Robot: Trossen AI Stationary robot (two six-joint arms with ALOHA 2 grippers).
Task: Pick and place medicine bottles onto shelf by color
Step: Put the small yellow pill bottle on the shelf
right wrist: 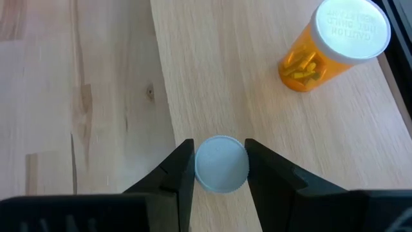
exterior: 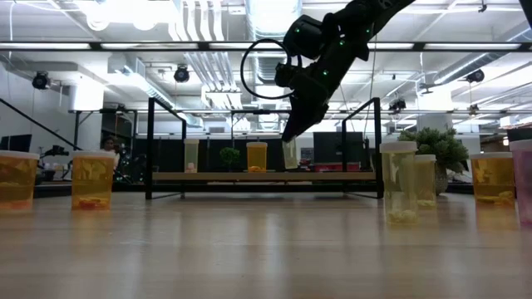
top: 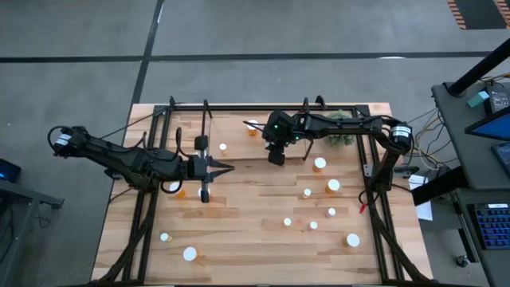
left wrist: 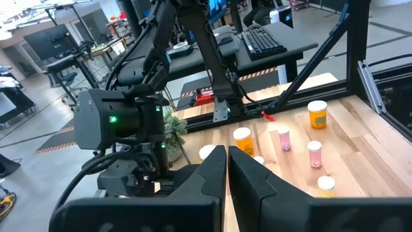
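Note:
My right gripper [top: 276, 156] reaches down over the shelf [exterior: 208, 176] and is shut on a small pale medicine bottle with a white cap [right wrist: 221, 163]. The low view shows this bottle [exterior: 289, 154] upright at the shelf board, with a pale bottle [exterior: 191, 155] and an orange bottle [exterior: 257, 155] standing on the board to its left. In the right wrist view an orange bottle [right wrist: 335, 42] stands on the board beside mine. My left gripper [top: 229, 167] is shut and empty over the table's left half, pointing toward the right edge; it also shows in the left wrist view [left wrist: 226, 174]. My right gripper pinches the bottle's white cap [right wrist: 201, 169] between its two fingers, one on either side. The fingers come from above, pointing down. The bottle hangs upright below them at the shelf board; whether its base touches the board I cannot tell.
Several white-capped bottles stand on the table's right half [top: 319, 163] [top: 333, 186] [top: 352, 239], and a few at the near left [top: 190, 253]. A green spiky plant [top: 341, 135] sits at the far right. Black shelf uprights [exterior: 150, 149] frame the board.

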